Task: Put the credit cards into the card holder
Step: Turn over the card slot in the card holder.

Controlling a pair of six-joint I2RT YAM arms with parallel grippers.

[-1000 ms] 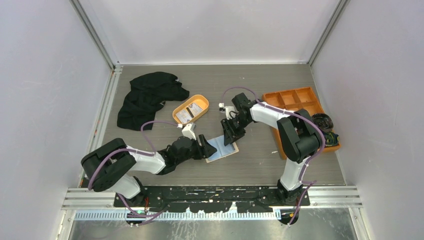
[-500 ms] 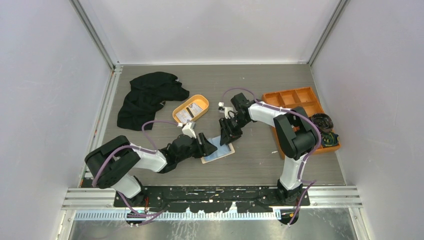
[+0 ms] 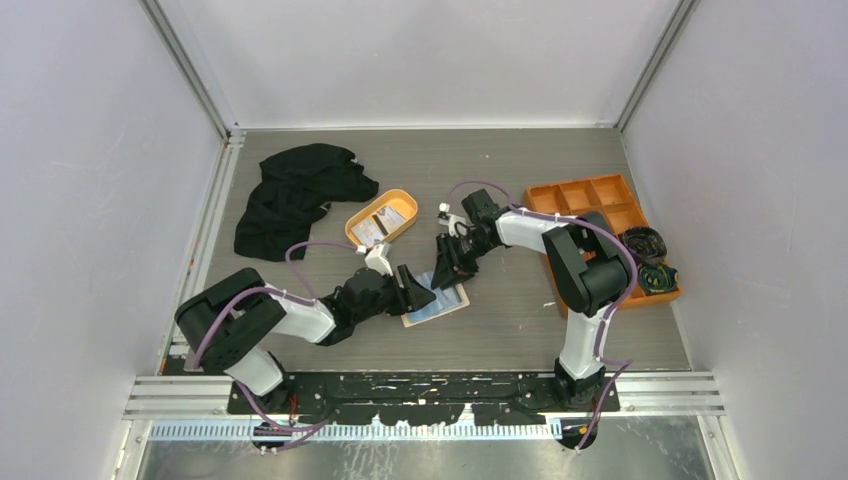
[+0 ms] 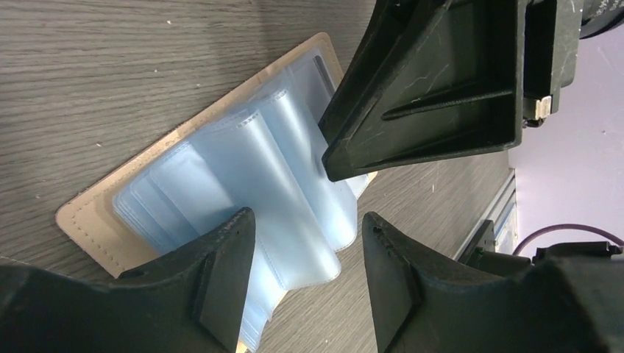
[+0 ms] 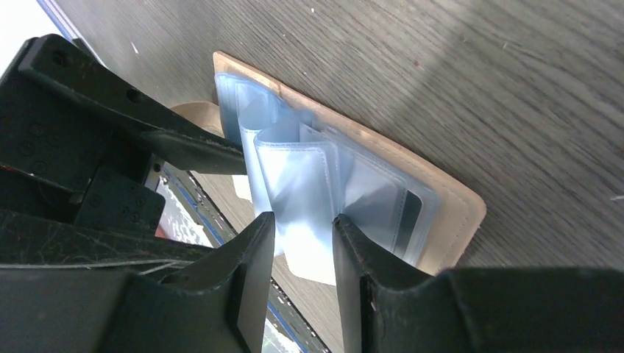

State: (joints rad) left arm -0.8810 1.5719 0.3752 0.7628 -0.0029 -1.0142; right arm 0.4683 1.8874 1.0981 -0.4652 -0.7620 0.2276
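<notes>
step: prepping the holder, no card in hand yet. beige leather-like folding card holder [image 3: 441, 304] lies open and flat at the centre of the grey wood-grain table [image 3: 520, 330], its pale blue plastic sleeves [image 4: 243, 162] fanned up.

left gripper [image 4: 307, 220]: jaws spread, straddling the sleeves. a gap shows on one side, so it isn't clamping.

right gripper [image 5: 302, 223]: jaws narrow around one sleeve leaf. can't tell if they actually pinch it.

whitish credit cards [image 3: 384, 223] sit in the orange oval plastic tray [image 3: 409, 204], just beyond the left wrist.

next, my read: one arm pins a sleeve open, the other backs off to fetch a card.

room: both grippers crowd close over the holder, so retreat one at a time. open table on the near side and toward the orange compartmented box [image 3: 570, 196]. black cloth [image 3: 295, 195] is well apart at far left.
</notes>
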